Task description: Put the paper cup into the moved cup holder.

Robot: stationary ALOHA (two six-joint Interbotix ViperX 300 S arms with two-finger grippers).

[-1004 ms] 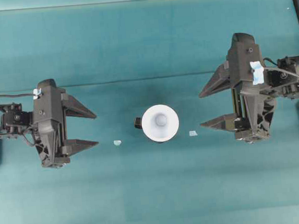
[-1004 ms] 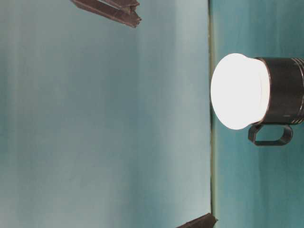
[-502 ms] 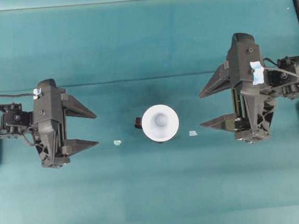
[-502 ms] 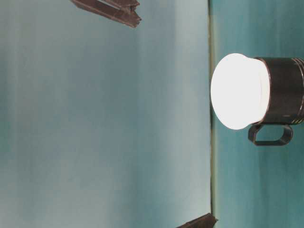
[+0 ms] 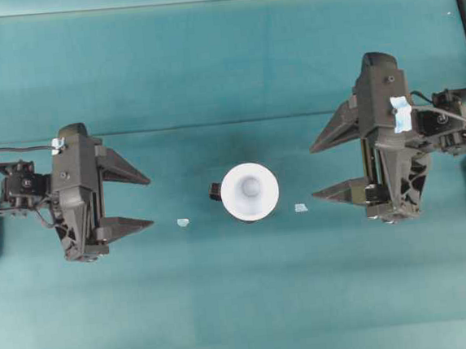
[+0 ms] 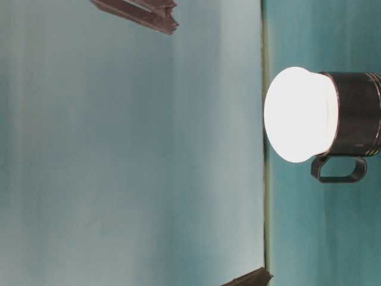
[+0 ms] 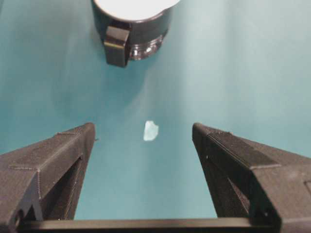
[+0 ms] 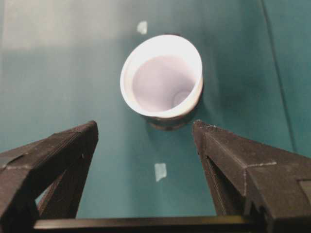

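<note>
Both sets of fingers gape wide and empty: left gripper (image 5: 137,202) and right gripper (image 5: 326,169) flank the cup holder (image 5: 216,191), which holds the paper cup (image 5: 250,192).

Robot lab bench (teal mat (image 5: 223,61); mounted arms)

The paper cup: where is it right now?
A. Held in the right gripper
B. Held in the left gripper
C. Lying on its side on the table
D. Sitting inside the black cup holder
D. The paper cup stands upright in the black cup holder, and the open left gripper and right gripper are both away from it.
</note>
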